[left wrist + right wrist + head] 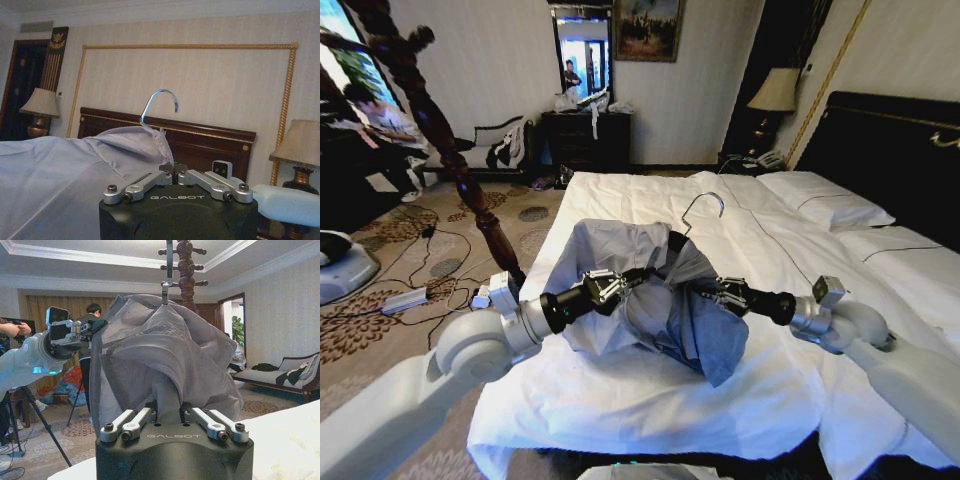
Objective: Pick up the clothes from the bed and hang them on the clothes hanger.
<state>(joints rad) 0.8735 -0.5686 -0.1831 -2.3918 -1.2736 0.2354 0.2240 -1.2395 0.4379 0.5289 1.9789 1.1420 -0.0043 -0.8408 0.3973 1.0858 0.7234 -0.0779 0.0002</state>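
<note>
- Reaching in from the lower left of the head view, the left hand (620, 283) is pinched shut on the left side of the clothes (650, 290); in the left wrist view its fingers (172, 175) meet on a fold of pale fabric (60, 175) just beneath the hook.
- Coming in from the lower right of the head view, the right hand (705, 292) is clamped on the opposite side of the same garment; in the right wrist view the cloth (160, 355) runs down into the gap between its closed fingers (150, 415).
- The clothes hang between the two hands at the centre of the head view, bunched and creased, light grey-blue, with a darker fold sagging down toward the sheet at lower centre.
- The clothes hanger (705, 207) sits inside the garment; its curved metal hook pokes out of the top of the cloth, just above centre, and shows again in the left wrist view (160, 102).
- Beneath them lies the bed (620, 400), wrinkled white sheets filling the middle and right of the head view, with pillows (825, 200) and a dark headboard (890, 150) at upper right.
</note>
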